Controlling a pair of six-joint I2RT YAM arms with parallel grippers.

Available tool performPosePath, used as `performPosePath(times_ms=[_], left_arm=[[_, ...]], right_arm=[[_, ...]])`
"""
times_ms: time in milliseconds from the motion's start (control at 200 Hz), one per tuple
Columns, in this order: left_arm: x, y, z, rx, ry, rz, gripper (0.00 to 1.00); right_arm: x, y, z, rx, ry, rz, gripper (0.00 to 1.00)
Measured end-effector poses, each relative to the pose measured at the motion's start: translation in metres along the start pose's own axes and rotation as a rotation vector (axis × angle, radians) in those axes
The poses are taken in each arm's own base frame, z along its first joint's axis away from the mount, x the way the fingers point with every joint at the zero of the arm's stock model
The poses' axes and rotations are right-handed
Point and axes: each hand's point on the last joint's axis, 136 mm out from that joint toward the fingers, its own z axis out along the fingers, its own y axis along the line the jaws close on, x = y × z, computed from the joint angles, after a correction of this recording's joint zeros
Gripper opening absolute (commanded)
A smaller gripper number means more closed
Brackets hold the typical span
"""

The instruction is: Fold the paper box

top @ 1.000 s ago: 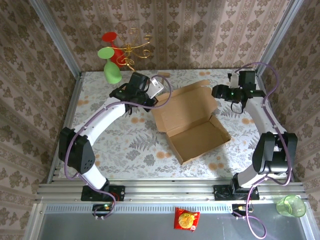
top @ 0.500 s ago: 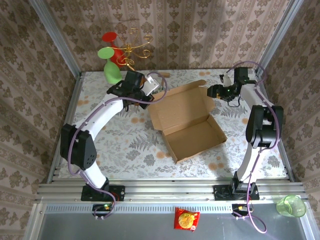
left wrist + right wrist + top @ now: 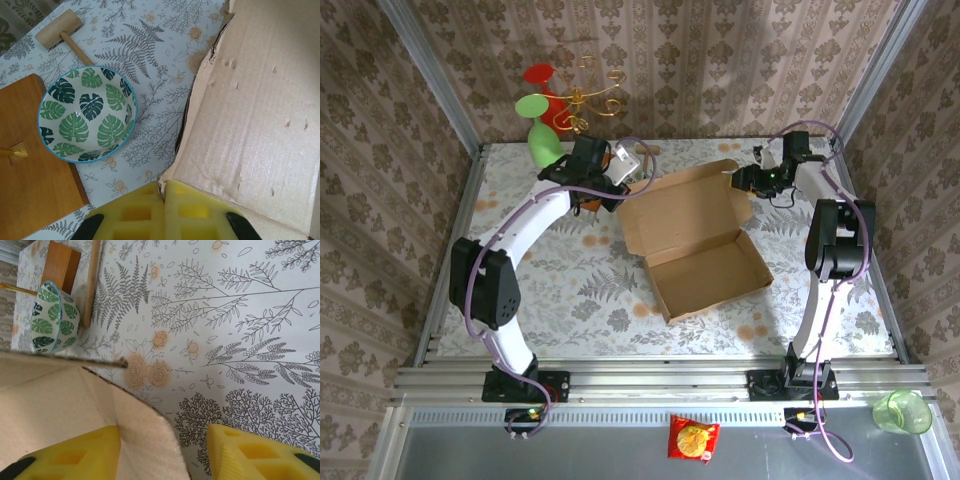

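Two far corners of the open paper box (image 3: 695,235), centred on the table (image 3: 550,290), are attended: the left pincer (image 3: 164,202) is clamped on its lid edge, apparently as an anchor, and the right pincer (image 3: 165,452) is held apart astride a flap (image 3: 142,435), presumably for folding.

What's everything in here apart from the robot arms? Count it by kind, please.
paper box: 1
leaf-patterned bowl: 1
wooden mallet: 1
wooden board with gold stand: 1
goblets: 2, green goblet, red goblet
green cup: 1
red snack packet: 1
Total: 8
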Motion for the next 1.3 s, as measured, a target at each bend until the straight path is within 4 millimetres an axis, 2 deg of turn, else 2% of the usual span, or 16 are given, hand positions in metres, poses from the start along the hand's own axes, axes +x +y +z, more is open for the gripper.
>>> performPosePath(times_ms=[45, 135, 225, 345, 445, 555, 705, 860, 995, 1205, 1250, 1295], left_arm=[[0.001, 0.001, 0.002, 0.0, 0.004, -0.003, 0.0], [0.001, 0.004, 0.005, 0.003, 0.006, -0.024, 0.23], [0.001, 0.006, 0.006, 0.001, 0.019, -0.079, 0.41], [0.007, 0.025, -0.003, -0.018, 0.039, -0.196, 0.49], [0.025, 0.048, -0.011, -0.031, 0.064, -0.34, 0.59], [0.049, 0.055, -0.022, -0.015, 0.102, -0.475, 0.6], [0.054, 0.034, -0.024, 0.058, 0.124, -0.559, 0.6], [0.05, 0.007, -0.01, 0.117, 0.14, -0.588, 0.6], [0.048, -0.006, 0.008, 0.138, 0.154, -0.59, 0.6], [0.054, -0.003, 0.038, 0.115, 0.205, -0.587, 0.56], [0.054, -0.003, 0.041, 0.111, 0.208, -0.584, 0.53], [0.053, -0.002, 0.044, 0.109, 0.21, -0.589, 0.46]], right_arm=[[-0.001, 0.001, 0.0, -0.003, -0.001, -0.007, 0.23], [-0.002, 0.004, -0.002, -0.017, -0.005, -0.007, 0.06], [-0.002, 0.007, -0.005, -0.01, -0.019, -0.028, 0.0], [0.003, 0.016, -0.021, 0.011, -0.05, -0.076, 0.0], [0.001, 0.028, -0.038, 0.022, -0.089, -0.124, 0.0], [-0.003, 0.039, -0.051, 0.03, -0.133, -0.175, 0.0], [-0.001, 0.043, -0.057, 0.036, -0.157, -0.205, 0.0], [0.01, 0.036, -0.054, 0.053, -0.162, -0.204, 0.0], [0.019, 0.036, -0.055, 0.056, -0.172, -0.201, 0.0], [0.022, 0.042, -0.063, 0.055, -0.221, -0.221, 0.0], [0.022, 0.042, -0.064, 0.055, -0.231, -0.221, 0.0], [0.021, 0.043, -0.065, 0.055, -0.243, -0.224, 0.0]])
